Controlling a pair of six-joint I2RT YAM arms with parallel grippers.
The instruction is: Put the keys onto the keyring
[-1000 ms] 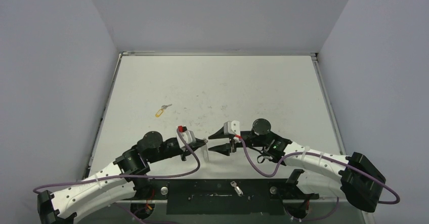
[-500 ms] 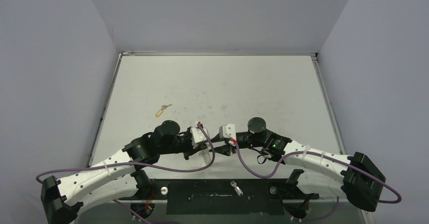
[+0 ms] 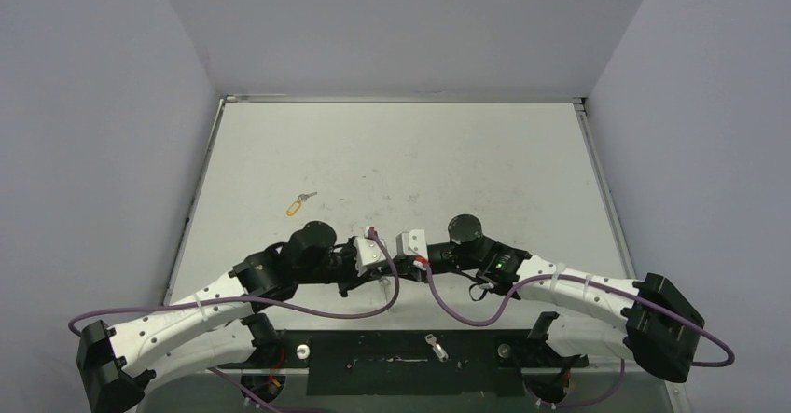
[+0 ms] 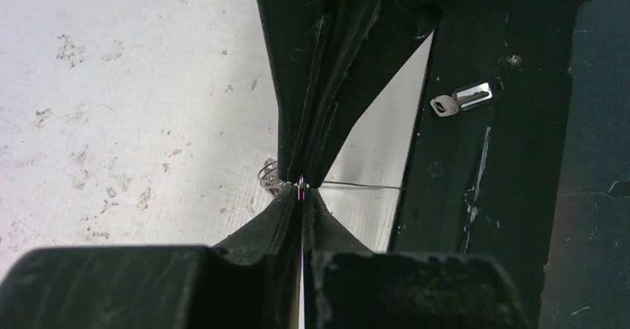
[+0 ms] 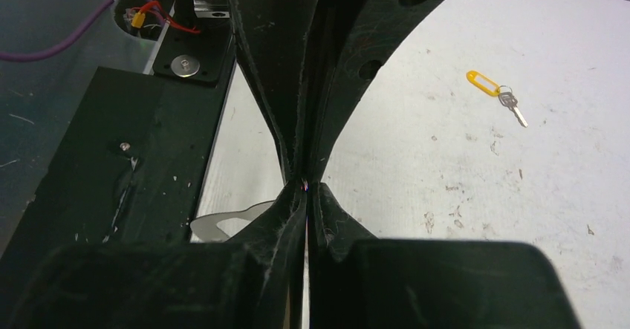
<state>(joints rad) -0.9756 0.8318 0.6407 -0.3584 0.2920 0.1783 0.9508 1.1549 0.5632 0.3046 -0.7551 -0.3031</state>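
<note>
Near the front edge of the bench [image 3: 420, 152], just beyond the black base strip [image 3: 373, 362], my two tools meet nose to nose. My left tool [image 4: 301, 195] is closed, its dark fingers pressed flat against each other. My right tool [image 5: 304, 188] is closed as well, and its tips touch the tips of the left one.

The keyring [image 5: 223, 225] is caught right at that meeting point. Its flat silver-grey plate juts out on the near side, toward the base strip, and its short chain of small rings [image 4: 271, 177] shows on the far side, just beside the fingertips. Whether one tool or both clamp it I cannot tell, as the fingers cover the contact.

The yellow-tagged key [image 5: 486, 84] lies flat on the bench, far and to the left, well apart from the tools. The key points away from its oblong tag, and any writing on the tag is too small to read. A plain silver key [image 4: 462, 99] lies on the base strip, near and a little to the right of the tools.

Purple cables [image 3: 466, 310] loop from both wrists, and a green light [image 3: 501, 266] glows on my right arm. The bench top is scuffed and speckled with dark marks.
</note>
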